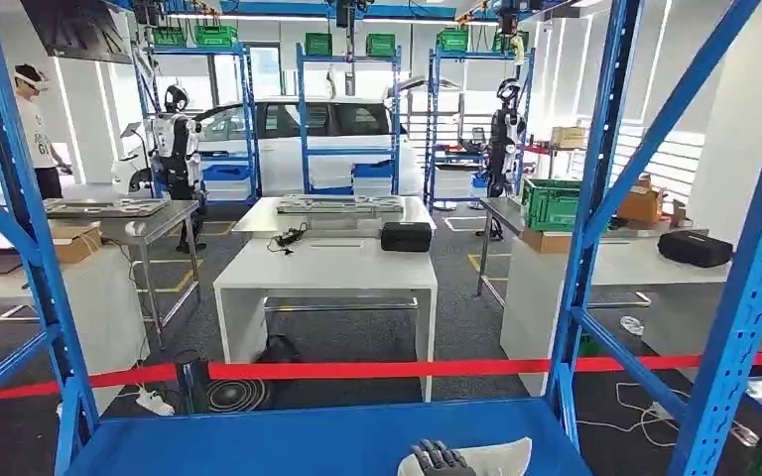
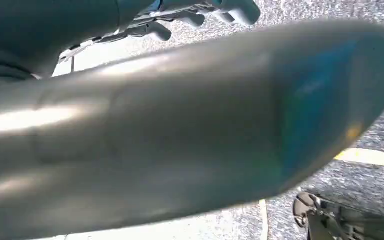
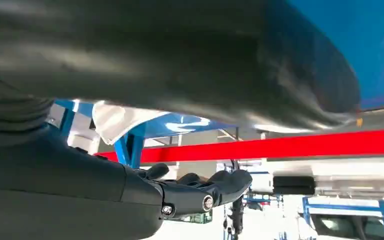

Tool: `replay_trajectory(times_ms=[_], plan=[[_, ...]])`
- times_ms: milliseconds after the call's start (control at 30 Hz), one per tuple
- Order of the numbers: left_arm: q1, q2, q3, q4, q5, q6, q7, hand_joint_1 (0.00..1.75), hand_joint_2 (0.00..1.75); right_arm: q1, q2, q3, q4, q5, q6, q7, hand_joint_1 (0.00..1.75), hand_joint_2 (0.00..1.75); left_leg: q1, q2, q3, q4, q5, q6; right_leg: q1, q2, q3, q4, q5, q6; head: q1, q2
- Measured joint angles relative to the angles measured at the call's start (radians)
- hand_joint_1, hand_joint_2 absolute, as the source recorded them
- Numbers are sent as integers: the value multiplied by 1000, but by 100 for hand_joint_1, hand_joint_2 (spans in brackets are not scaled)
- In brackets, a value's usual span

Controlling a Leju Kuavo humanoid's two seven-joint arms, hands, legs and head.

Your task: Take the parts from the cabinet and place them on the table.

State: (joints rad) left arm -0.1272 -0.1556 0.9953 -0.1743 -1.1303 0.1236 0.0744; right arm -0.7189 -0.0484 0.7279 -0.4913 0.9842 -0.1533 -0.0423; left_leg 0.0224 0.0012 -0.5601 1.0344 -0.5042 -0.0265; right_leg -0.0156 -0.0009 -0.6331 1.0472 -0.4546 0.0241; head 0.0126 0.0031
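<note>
Part (pale, curved) on blue shelf, fingers of one hand held out nearly straight.

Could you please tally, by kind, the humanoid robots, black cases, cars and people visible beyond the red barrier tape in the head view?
Standing humanoid robots by the blue racks: 2
Black rectangular cases on the tables: 2
White car: 1
Person in a white shirt: 1
Total: 6
</note>
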Motion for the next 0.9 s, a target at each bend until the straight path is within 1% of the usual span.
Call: replay_trajectory(times_ms=[33, 100, 133, 167, 200, 233, 267, 300, 333, 367, 400, 433, 467, 500, 533, 567, 600, 667, 767, 800, 867, 900], plan=[[-1, 0, 0, 0, 0, 0, 0, 0, 0, 1, 3, 0, -1, 2, 2, 0, 0, 0, 0, 0, 0, 0, -1, -6, 0, 5, -1, 0, 2, -13, -1, 0], [-2, -1, 0, 0, 0, 0, 0, 0, 0, 3, 2, 0, 0, 6, 5, 4, 0, 0, 2, 0, 6, -10, 1, -18, 7, 6, -3, 2, -2, -26, -4, 0], [-3, -1, 0, 0, 0, 0, 1, 0, 0, 2, 2, 0, -1, 7, 5, 3, 0, 0, 2, 0, 12, -13, -3, -27, 0, 7, 3, -6, 0, -36, -4, 0], [-2, 0, 0, 0, 0, 0, 1, 0, 0, 2, 3, 0, -3, 7, 5, 3, 0, 0, 5, 0, 10, -6, -9, -30, -4, 6, 11, -12, 1, -42, -3, 0], [-4, -1, 0, 0, 0, 0, 0, 0, 0, -1, 3, -1, -3, 8, 5, 3, 0, 0, 3, 0, -6, 33, -30, -32, -4, 6, 16, -13, -2, -48, -7, -1], [-5, -2, 0, 0, 0, 0, 0, 0, 0, -3, 4, -1, -3, 8, 6, 3, 0, 0, 3, 0, -43, 106, -64, -34, -4, 6, 19, -13, -4, -52, -9, -1], [-5, -2, 0, 0, 0, 0, 0, 0, 0, -2, 5, -1, -3, 8, 8, 3, 0, 0, 3, 0, -89, 189, -97, -36, -2, 6, 19, -13, -6, -56, -9, 0], [-5, -2, 0, 0, 0, 0, 1, 0, 0, -1, 5, -1, -3, 8, 10, 3, 0, 0, 3, 0, -135, 264, -117, -37, 0, 6, 20, -12, -7, -58, -10, 0], [-3, -2, 0, 0, 0, 0, 1, 0, 0, 1, 6, -1, -3, 8, 11, 3, 0, 0, 3, 0, -163, 299, -110, -37, 1, 7, 22, -12, -9, -58, -10, 0], [-1, -1, 0, 0, 0, 0, 2, 0, 0, 1, 6, -1, -3, 8, 11, 3, 0, 0, 3, -1, -166, 284, -82, -36, 1, 8, 25, -12, -12, -58, -10, 0], [0, -1, 0, 0, 0, 0, 2, 0, 0, 1, 6, -1, -3, 8, 11, 3, 0, 0, 3, 0, -148, 228, -35, -33, 1, 10, 29, -12, -15, -56, -10, 0], [-1, 0, 0, 0, 0, 1, 2, 0, 0, 1, 6, -1, -3, 8, 11, 3, 0, 0, 3, 0, -114, 143, 19, -30, 1, 10, 36, -11, -19, -53, -10, 0], [-2, 0, 0, 0, 0, 1, 1, 0, 0, 1, 7, -1, -3, 8, 11, 2, 0, 0, 3, 0, -79, 61, 61, -26, 0, 10, 42, -11, -23, -49, -11, 0], [-2, 0, 0, 0, 0, 2, 1, 0, 0, 0, 8, -1, -3, 8, 11, 2, 0, 0, 0, -2, -55, 16, 53, -22, 5, 11, 43, -10, -27, -42, -11, 0], [-4, -1, 0, 0, 0, 2, 0, 0, 0, -1, 8, -1, -3, 8, 11, 1, 0, 0, -2, -3, -47, -2, 50, -18, 8, 12, 39, -6, -29, -36, -11, 0], [-4, -4, 0, 1, 0, 2, 0, 0, 0, -1, 8, -1, -3, 8, 11, 1, 0, 0, 4, -4, -48, -5, 57, -20, 14, 12, 38, -5, -30, -40, -6, 0], [-3, -5, 0, 1, 0, 2, 0, 0, 0, 0, 8, -1, -3, 8, 11, 1, 0, 0, 2, -5, -49, -4, 56, -20, 13, 13, 39, -9, -24, -55, -7, 0], [-2, -5, 0, 1, 0, 2, 1, 0, 0, 0, 8, -1, -3, 8, 11, 1, 0, 0, 0, -7, -49, -4, 55, -15, 12, 11, 45, -17, -24, -55, -5, 0], [-3, -5, 0, 1, 0, 2, 1, 0, 0, 0, 8, -1, -3, 8, 11, 0, 0, 0, -2, -8, -48, -4, 53, -6, 11, 8, 51, -26, -21, -48, -4, 0], [-3, -5, 0, 2, 0, 2, 1, 0, 0, 0, 8, -1, -3, 8, 10, -1, 0, 0, -2, -8, -48, -4, 52, -5, 11, 8, 51, -28, -20, -45, -4, 0], [-3, -5, 1, 2, -1, 2, 1, 0, 0, 0, 8, -1, -3, 8, 10, -1, 0, 0, -3, -8, -48, -3, 52, -1, 10, 8, 52, -31, -19, -36, -3, 0], [-3, -5, 1, 2, -2, 2, 1, 0, 0, 0, 8, -1, -3, 8, 10, 0, 0, 0, -3, -7, -48, -3, 52, 0, 9, 8, 53, -32, -19, -30, -3, 0]])
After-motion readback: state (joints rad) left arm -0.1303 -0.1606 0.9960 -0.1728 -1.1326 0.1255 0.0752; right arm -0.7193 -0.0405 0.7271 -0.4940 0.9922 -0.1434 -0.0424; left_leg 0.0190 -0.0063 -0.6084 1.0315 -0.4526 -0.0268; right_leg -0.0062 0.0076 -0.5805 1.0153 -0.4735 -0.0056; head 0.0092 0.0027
